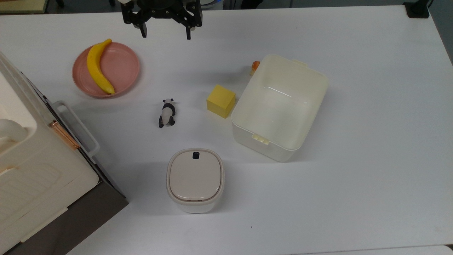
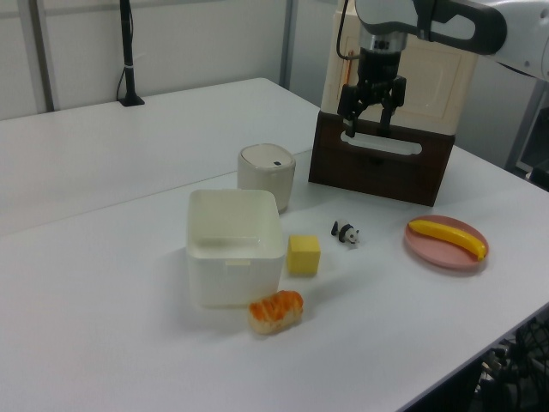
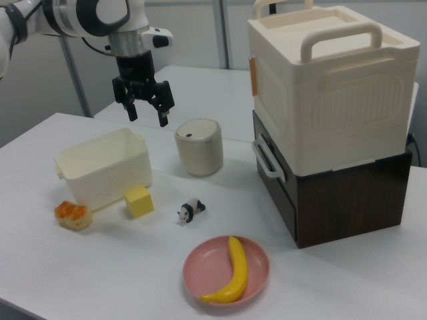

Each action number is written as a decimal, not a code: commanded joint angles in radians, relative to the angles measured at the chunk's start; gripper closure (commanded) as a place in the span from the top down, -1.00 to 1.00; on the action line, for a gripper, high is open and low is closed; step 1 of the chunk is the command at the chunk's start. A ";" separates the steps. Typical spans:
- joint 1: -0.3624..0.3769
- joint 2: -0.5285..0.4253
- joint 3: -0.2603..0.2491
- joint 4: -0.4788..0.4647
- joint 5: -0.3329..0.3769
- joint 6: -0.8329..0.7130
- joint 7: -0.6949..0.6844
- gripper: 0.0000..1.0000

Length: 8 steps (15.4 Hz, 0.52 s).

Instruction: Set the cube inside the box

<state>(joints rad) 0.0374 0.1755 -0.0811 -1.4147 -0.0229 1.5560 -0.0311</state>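
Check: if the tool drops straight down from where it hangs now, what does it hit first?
Probably bare table. The open tool points down, apparently between the pink plate and the box, well off the cube. Depth unclear.

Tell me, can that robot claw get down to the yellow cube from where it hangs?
Probably yes: the gripper has open fingers, the cube is uncovered, and only the box crowds one side.

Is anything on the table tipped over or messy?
No: the panda figurine stands upright between the pink plate and the cube. The box sits upright and empty, the banana lies neatly on the plate, and the small bin has its lid shut.
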 commanded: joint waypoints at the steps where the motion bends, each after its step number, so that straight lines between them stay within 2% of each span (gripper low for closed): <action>1: 0.002 -0.011 -0.005 -0.012 0.018 0.001 0.013 1.00; 8: 0.006 -0.010 -0.002 -0.021 0.015 -0.010 0.005 1.00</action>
<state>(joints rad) 0.0385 0.1779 -0.0813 -1.4182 -0.0229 1.5560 -0.0310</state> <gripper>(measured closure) 0.000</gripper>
